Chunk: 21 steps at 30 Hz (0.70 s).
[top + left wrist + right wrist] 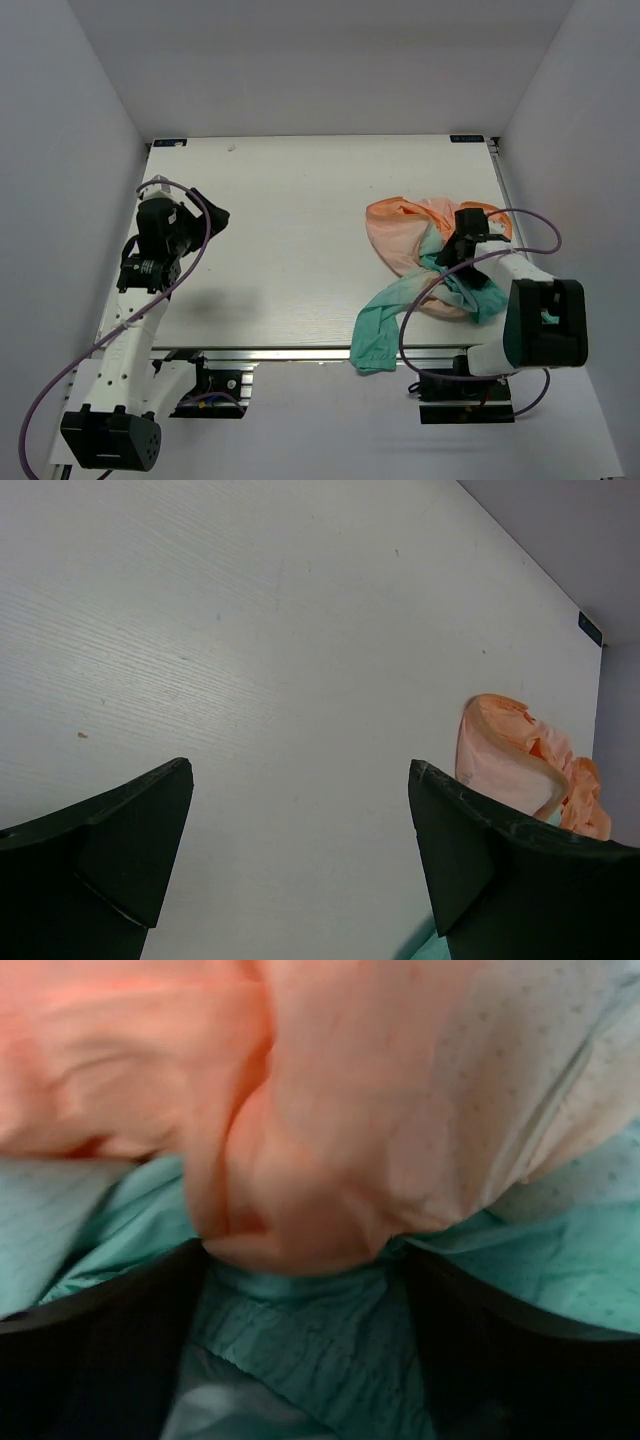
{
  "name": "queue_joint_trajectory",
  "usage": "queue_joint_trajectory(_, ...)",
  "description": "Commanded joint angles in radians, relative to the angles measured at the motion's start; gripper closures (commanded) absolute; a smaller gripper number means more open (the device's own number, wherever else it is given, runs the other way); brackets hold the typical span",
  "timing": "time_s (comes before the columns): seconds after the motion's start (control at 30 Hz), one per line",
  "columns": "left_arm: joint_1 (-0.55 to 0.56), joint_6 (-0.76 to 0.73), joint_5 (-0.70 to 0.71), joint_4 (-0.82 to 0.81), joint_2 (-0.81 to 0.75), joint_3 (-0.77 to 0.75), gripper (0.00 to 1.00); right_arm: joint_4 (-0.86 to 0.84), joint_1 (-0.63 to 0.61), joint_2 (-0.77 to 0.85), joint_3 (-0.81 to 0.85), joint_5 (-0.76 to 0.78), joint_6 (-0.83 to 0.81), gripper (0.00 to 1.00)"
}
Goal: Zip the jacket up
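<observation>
The jacket lies crumpled at the right of the table, peach-orange at the back and teal-green toward the front. One teal sleeve reaches over the table's front edge. I cannot make out the zipper. My right gripper is pressed down into the heap. In the right wrist view its jaws stand wide apart, with teal gathered fabric and an orange fold between them. My left gripper is open and empty above the table's left side. The jacket shows far off in that view.
The white table is boxed in by grey walls at the left, back and right. The right arm's purple cable loops over the jacket's right side. The table's front edge runs just ahead of the arm bases.
</observation>
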<state>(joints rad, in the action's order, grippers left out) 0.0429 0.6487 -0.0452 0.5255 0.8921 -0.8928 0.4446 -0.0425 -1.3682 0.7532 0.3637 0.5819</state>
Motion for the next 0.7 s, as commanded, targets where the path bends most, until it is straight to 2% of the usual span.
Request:
queue_joint_trajectory(0.0, -0.003, 0.006, 0.010, 0.024, -0.010, -0.001, 0.02, -0.027, 0.010, -0.074, -0.023, 0.026, 0.030, 0.21)
queue_joint_trajectory(0.03, -0.003, 0.006, 0.016, 0.034, -0.010, -0.009, 0.02, -0.033, 0.010, -0.092, -0.026, 0.026, 0.026, 0.29)
queue_joint_trajectory(0.07, -0.003, 0.006, 0.031, 0.040, -0.012, -0.015, 0.02, -0.038, 0.010, -0.089, -0.015, 0.026, 0.021, 0.55)
queue_joint_trajectory(0.1, -0.002, 0.008, 0.031, 0.045, -0.013, -0.021, 0.02, -0.052, 0.010, -0.082, -0.005, -0.001, -0.028, 0.70)
queue_joint_trajectory(0.13, -0.003, 0.009, 0.057, 0.048, -0.013, -0.029, 0.02, -0.058, 0.010, -0.051, 0.009, -0.023, -0.052, 0.81)
queue_joint_trajectory(0.17, -0.002, 0.011, 0.065, 0.050, -0.013, -0.037, 0.02, -0.064, 0.009, -0.031, 0.053, -0.044, -0.075, 1.00)
queue_joint_trajectory(0.3, -0.003, 0.012, 0.061, 0.056, -0.015, -0.060, 0.02, -0.124, -0.011, 0.073, 0.230, -0.268, -0.217, 1.00)
queue_joint_trajectory(0.37, -0.003, 0.011, 0.056, 0.064, -0.015, -0.070, 0.02, -0.139, -0.074, 0.104, 0.329, -0.311, -0.286, 1.00)
queue_joint_trajectory(0.4, -0.002, 0.011, 0.057, 0.070, -0.016, -0.074, 0.02, -0.135, -0.106, 0.104, 0.438, -0.327, -0.313, 1.00)
queue_joint_trajectory(0.43, -0.003, 0.008, 0.062, 0.076, -0.016, -0.078, 0.02, -0.135, -0.150, 0.101, 0.492, -0.325, -0.385, 1.00)
queue_joint_trajectory(0.53, -0.003, 0.006, 0.102, 0.097, -0.018, -0.097, 0.02, -0.150, -0.424, 0.068, 0.682, -0.281, -0.503, 1.00)
queue_joint_trajectory(0.6, -0.003, 0.009, 0.116, 0.120, -0.018, -0.120, 0.02, -0.150, -0.506, 0.040, 0.791, -0.317, -0.571, 1.00)
queue_joint_trajectory(0.67, -0.003, 0.006, 0.126, 0.140, -0.022, -0.132, 0.02, -0.159, -0.617, 0.035, 0.828, -0.322, -0.634, 1.00)
